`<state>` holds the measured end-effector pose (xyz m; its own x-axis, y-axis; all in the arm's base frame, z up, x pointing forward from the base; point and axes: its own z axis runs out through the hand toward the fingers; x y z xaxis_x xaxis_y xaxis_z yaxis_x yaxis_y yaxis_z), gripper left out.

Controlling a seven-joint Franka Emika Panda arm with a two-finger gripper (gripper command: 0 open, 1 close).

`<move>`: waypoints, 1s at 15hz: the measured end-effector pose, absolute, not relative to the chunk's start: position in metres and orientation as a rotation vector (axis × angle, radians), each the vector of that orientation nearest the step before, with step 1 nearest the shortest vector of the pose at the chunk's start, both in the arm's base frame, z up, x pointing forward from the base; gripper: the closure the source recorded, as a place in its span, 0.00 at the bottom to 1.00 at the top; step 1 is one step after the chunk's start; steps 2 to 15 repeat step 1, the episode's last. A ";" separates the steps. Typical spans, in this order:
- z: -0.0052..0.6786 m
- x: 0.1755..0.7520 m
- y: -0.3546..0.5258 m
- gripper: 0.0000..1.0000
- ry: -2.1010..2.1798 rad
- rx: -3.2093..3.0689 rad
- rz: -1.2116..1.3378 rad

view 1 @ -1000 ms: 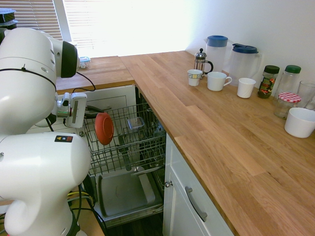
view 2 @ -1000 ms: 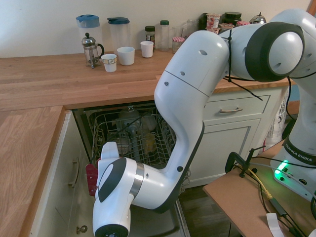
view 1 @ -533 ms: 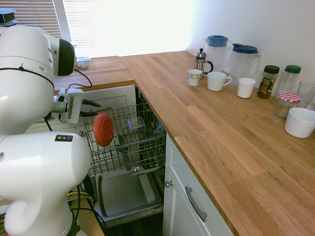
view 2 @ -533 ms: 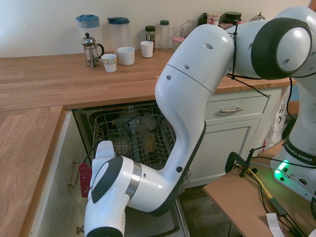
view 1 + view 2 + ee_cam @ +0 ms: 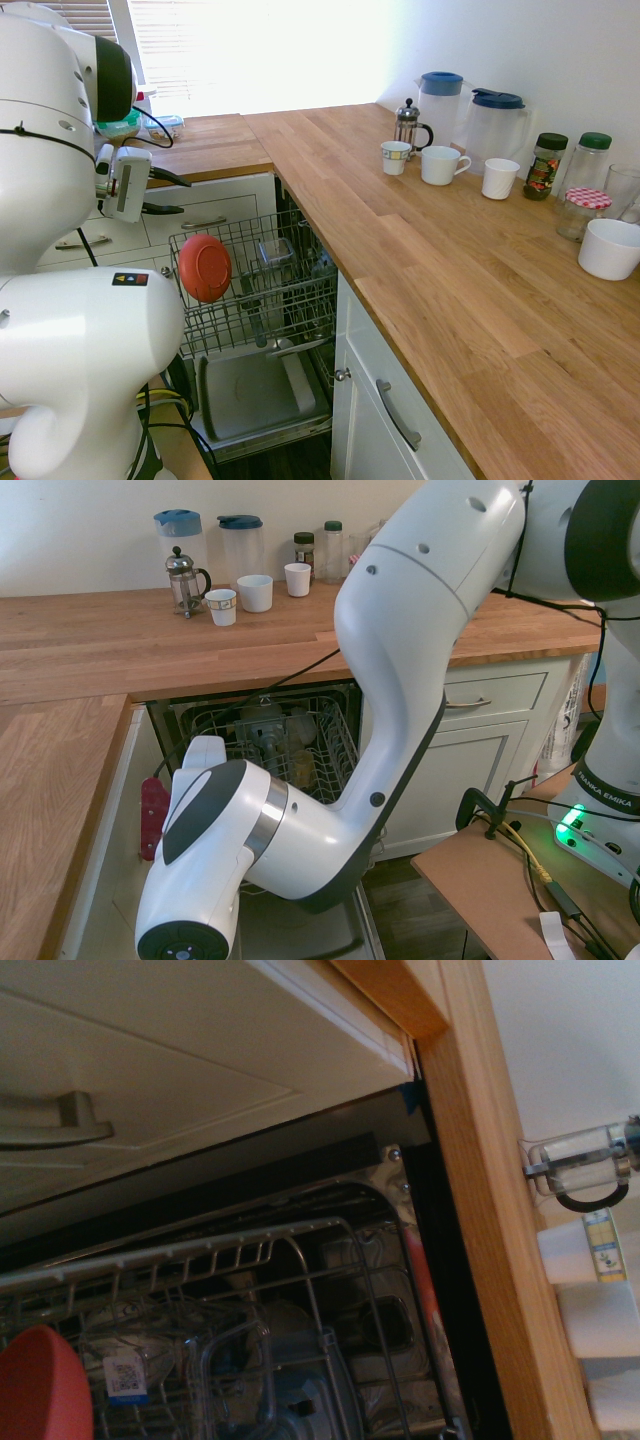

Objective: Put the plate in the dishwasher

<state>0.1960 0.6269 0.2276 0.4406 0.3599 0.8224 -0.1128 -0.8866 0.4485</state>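
The coral-red plate stands on edge at the near left corner of the dishwasher's pulled-out wire rack, leaning against the wires. My gripper hovers above and to the left of it, open, with a clear gap to the plate and nothing between its fingers. The grey inner door lies folded down below the rack. From the other side the plate is hidden behind the arm, which also hides the gripper. In the wrist view a red piece of the plate sits by the rack wires.
White drawers with metal handles stand behind the gripper. The wooden counter carries a French press, two jugs, mugs, jars and a white bowl. Other dishes sit deeper in the rack.
The gripper has opened and let go of the plate, then drawn back up and to the left. The plate stays in the rack, now turned more face-on to the first camera.
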 end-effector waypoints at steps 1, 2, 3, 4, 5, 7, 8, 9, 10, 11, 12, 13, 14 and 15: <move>0.234 0.196 0.624 0.00 0.185 2.266 1.440; 0.234 0.196 0.624 0.00 0.185 2.266 1.440; 0.234 0.196 0.624 0.00 0.185 2.266 1.440; 0.234 0.196 0.624 0.00 0.185 2.266 1.440; 0.234 0.196 0.624 0.00 0.185 2.266 1.440; 0.234 0.196 0.624 0.00 0.185 2.266 1.440; 0.234 0.196 0.624 0.00 0.185 2.266 1.440; 0.234 0.196 0.624 0.00 0.185 2.266 1.440; 0.234 0.196 0.624 0.00 0.185 2.266 1.440; 0.234 0.196 0.624 0.00 0.185 2.266 1.440; 0.234 0.196 0.624 0.00 0.185 2.266 1.440; 0.234 0.196 0.624 0.00 0.185 2.266 1.440; 0.234 0.196 0.624 0.00 0.185 2.266 1.440; 0.234 0.196 0.624 0.00 0.185 2.266 1.440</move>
